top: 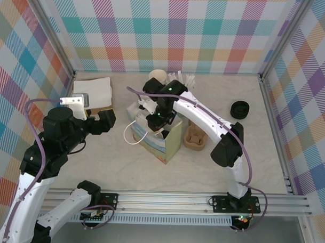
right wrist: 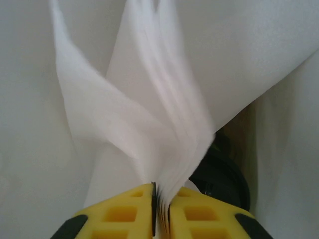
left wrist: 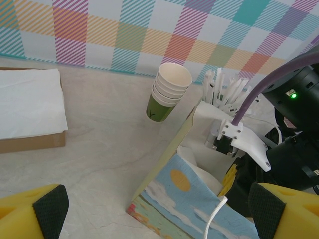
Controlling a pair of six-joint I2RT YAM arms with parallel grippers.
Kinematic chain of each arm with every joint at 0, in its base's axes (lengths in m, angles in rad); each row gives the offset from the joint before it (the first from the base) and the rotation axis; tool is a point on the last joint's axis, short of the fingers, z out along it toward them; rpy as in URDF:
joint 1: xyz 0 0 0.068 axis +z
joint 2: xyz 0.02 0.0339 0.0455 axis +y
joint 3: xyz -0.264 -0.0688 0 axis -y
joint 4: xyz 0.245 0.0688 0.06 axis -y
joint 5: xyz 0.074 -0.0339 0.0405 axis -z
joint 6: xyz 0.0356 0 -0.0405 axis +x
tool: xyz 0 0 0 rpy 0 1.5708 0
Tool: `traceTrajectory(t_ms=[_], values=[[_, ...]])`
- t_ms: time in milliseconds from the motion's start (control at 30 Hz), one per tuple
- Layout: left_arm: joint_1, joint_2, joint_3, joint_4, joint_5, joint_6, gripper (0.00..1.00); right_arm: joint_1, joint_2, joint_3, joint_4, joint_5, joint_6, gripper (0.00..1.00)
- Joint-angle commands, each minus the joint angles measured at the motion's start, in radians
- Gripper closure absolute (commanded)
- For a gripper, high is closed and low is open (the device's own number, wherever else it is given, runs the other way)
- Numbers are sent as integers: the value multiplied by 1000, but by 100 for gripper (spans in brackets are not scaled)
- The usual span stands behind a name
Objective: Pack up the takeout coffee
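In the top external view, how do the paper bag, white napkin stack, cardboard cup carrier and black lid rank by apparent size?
1. paper bag, partly hidden by the right arm
2. white napkin stack
3. cardboard cup carrier
4. black lid

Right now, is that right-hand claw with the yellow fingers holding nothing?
No: the right gripper is pinched shut on thin white paper sheets that fan up from between its fingers.

takeout coffee (right wrist: 224, 184): just a dark round lid edge, mostly hidden behind white napkins (right wrist: 164, 114)
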Motion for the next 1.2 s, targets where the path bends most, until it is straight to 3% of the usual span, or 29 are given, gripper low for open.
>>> traceTrajectory(t_ms=[0, 200, 367, 800, 933, 1167], values=[[-10, -4, -15, 43, 4, -16, 5, 6, -71, 62, -18, -15, -12, 74], [-10, -4, -15, 45, 10, -21, 5, 6, -95, 130, -58, 5, -5, 52], [-10, -3, -15, 50, 13, -23, 5, 6, -111, 173, -75, 9, 4, 42], [-10, 4, -20, 54, -3, -48, 4, -10, -209, 216, -56, 52, 48, 31], [-10, 1, -46, 52, -65, -83, 2, -51, -329, 107, 10, 133, 74, 21], [-8, -19, -108, 24, -265, -126, 0, -188, -613, -301, 203, 250, 92, 0]])
